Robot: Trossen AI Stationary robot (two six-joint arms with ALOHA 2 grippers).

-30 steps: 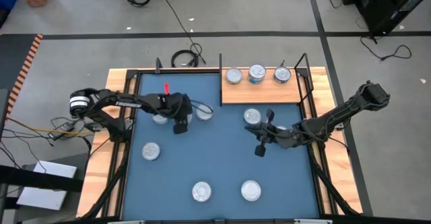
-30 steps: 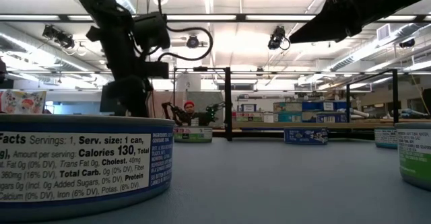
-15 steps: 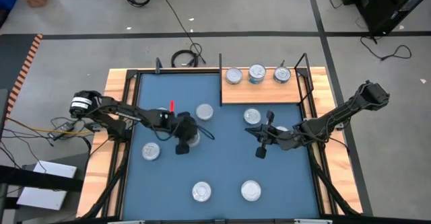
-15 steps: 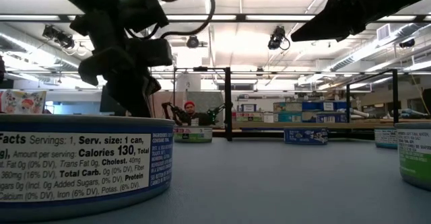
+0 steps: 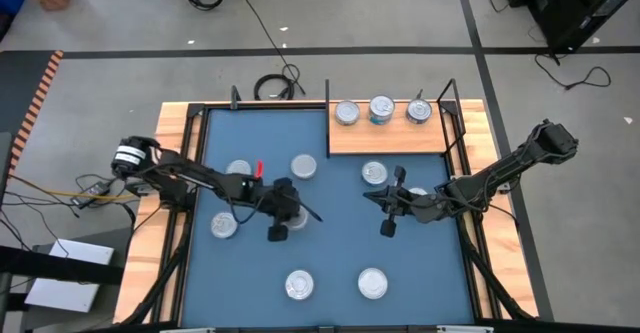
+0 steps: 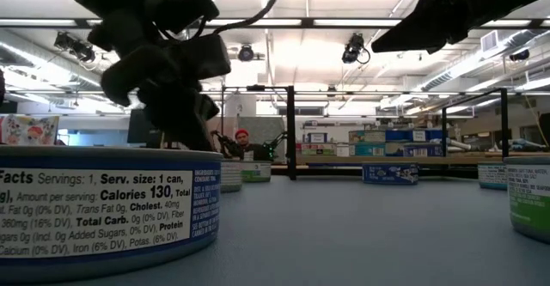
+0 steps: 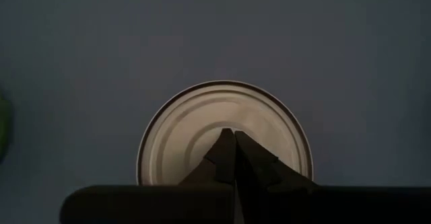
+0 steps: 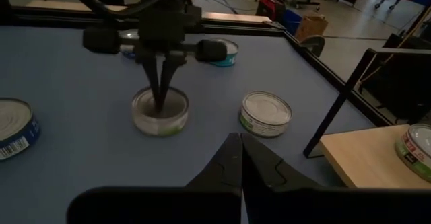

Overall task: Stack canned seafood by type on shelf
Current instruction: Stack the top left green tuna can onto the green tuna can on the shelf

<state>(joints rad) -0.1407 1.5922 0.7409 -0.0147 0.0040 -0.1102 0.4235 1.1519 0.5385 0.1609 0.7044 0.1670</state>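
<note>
My left gripper (image 5: 281, 216) is shut, and its tips stand on the silver lid of one tin (image 5: 292, 211) in the middle of the blue mat. The right wrist view shows the same gripper (image 8: 160, 103) on the same tin (image 8: 159, 118). Three tins (image 5: 381, 110) stand in a row on the light wooden shelf (image 5: 390, 139) at the far right. Several more tins stand flat on the mat. My right gripper (image 5: 368, 195) is shut and hangs above the mat, right of the centre, next to a tin (image 5: 374, 174); it touches nothing. My left gripper presses its shut fingertips (image 7: 225, 146) down on the middle of the tin's lid (image 7: 199, 126). It comes from above, pointing down at a slant. The tin stands flat on its base on the blue mat.
Loose tins stand at the mat's left (image 5: 224, 226), far left (image 5: 238, 170), far middle (image 5: 303, 166) and near edge (image 5: 298, 285) (image 5: 372, 283). A black frame rail (image 5: 328, 108) and posts border the shelf. A green-labelled tin (image 8: 267, 113) lies between my two grippers.
My left gripper has moved toward the table's near edge and to the right, its shut tips staying down on a lid. The tin under it has slid along the mat with it, from between the two far tins to the middle. The right arm has kept still.
</note>
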